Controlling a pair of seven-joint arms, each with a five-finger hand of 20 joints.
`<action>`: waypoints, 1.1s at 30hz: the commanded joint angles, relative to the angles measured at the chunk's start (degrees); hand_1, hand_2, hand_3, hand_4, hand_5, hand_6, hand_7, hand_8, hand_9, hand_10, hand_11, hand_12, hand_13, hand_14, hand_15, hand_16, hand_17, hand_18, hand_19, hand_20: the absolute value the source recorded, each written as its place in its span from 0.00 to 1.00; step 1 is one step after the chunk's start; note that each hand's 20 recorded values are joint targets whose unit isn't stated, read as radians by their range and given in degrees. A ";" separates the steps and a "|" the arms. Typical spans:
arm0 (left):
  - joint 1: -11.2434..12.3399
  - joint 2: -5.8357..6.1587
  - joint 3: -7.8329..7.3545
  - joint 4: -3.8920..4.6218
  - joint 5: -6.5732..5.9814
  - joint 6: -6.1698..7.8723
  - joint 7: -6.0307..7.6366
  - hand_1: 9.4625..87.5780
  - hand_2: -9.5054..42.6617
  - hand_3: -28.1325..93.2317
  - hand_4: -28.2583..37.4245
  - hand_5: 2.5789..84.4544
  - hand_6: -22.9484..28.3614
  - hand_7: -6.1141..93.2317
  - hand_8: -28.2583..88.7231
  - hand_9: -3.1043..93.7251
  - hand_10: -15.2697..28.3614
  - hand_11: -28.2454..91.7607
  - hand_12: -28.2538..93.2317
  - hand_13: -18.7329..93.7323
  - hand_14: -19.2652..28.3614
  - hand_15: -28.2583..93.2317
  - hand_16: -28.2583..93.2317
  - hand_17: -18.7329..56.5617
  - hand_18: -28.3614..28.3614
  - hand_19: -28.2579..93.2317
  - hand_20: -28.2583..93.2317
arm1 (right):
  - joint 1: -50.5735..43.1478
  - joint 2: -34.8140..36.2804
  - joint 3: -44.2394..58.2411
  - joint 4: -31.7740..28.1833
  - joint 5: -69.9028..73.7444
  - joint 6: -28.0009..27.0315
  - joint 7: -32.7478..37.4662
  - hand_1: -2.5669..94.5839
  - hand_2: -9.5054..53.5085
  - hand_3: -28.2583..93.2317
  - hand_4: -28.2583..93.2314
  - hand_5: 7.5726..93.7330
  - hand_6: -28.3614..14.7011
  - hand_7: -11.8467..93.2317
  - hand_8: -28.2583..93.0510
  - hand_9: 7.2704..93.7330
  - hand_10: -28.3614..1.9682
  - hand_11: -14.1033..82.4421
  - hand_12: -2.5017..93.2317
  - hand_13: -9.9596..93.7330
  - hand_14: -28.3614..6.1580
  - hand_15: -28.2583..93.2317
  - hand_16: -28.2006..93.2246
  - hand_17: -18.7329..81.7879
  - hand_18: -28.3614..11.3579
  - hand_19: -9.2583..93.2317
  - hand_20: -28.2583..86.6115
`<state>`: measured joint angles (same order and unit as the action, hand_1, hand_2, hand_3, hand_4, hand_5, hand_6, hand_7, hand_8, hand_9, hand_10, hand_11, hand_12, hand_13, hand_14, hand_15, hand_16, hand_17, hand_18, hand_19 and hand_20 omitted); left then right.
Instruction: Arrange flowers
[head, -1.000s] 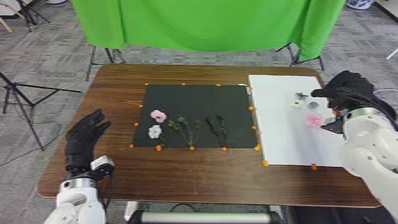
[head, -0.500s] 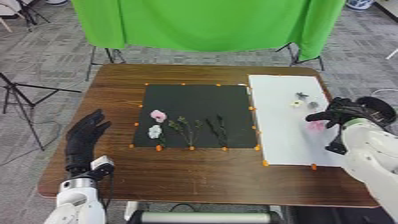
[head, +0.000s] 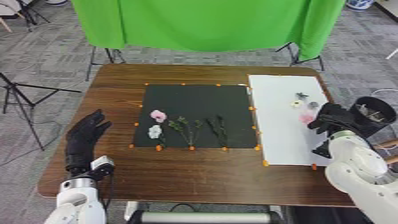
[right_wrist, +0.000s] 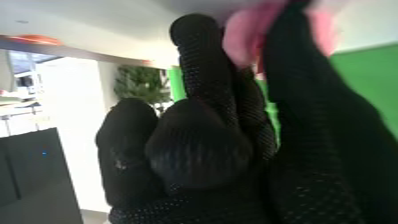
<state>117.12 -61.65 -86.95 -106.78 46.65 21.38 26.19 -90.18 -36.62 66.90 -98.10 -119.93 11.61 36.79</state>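
My right hand (head: 336, 120) is over the right edge of the white sheet (head: 280, 145), beside a pink flower (head: 307, 117). In the right wrist view, pink petals (right_wrist: 240, 37) are at the fingertips of the right hand (right_wrist: 195, 145), whose fingers look relaxed; a firm hold cannot be made out. Cream (head: 297, 103) and grey flowers (head: 313, 105) lie farther up the white sheet. The black sheet (head: 195, 100) carries a pink bloom (head: 158, 116), a white bloom (head: 155, 131), green sprigs (head: 188, 131) and dark stems (head: 219, 131). Left of it rests my open left hand (head: 85, 135).
Orange markers (head: 266, 163) line the sheets on the brown table (head: 178, 175). A dark round container (head: 375, 111) stands beyond the table's right edge. Behind the far edge hangs a green cloth (head: 209, 30); a black tripod (head: 13, 87) stands at the left.
The right hand has come down and toward the robot from the upper right, to beside the pink flower, which shows slightly farther up the sheet than half a second ago. The left hand stays put.
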 joint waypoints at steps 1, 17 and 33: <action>1.24 -0.36 -0.29 -0.65 -0.51 0.83 -0.28 0.26 0.20 0.83 0.17 0.58 0.47 0.26 0.16 0.46 0.63 0.41 0.34 0.51 0.75 0.48 0.24 0.36 0.76 0.41 0.41 | -0.16 1.65 4.19 -5.21 -1.06 0.47 -1.21 0.64 0.00 0.72 0.09 0.86 0.59 0.27 0.33 0.96 0.58 0.32 0.32 1.00 0.77 0.75 0.44 0.87 0.39 1.00 0.68; 2.04 0.46 -0.93 -1.29 -0.95 1.43 -0.08 0.26 0.19 0.84 0.17 0.58 0.47 0.26 0.17 0.47 0.63 0.42 0.34 0.51 0.75 0.48 0.24 0.36 0.76 0.41 0.41 | 36.56 1.03 -16.00 -6.84 51.58 -12.55 -3.54 0.64 0.00 0.72 0.10 0.88 0.58 0.26 0.33 0.98 0.57 0.33 0.33 1.00 0.78 0.75 0.43 0.88 0.41 1.00 0.68; 0.43 0.76 0.12 -0.68 -0.15 0.36 -1.35 0.26 0.15 0.86 0.17 0.60 0.46 0.27 0.17 0.48 0.62 0.42 0.34 0.51 0.74 0.48 0.23 0.36 0.76 0.40 0.41 | 50.64 -16.91 -38.46 -3.09 58.61 -18.48 -3.71 0.64 0.00 0.72 0.10 0.89 0.57 0.25 0.34 0.98 0.57 0.36 0.31 1.00 0.80 0.75 0.43 0.89 0.44 1.00 0.67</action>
<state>118.06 -61.08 -87.28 -107.56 46.16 22.17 25.66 -42.04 -44.55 32.64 -100.48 -58.53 -4.28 33.38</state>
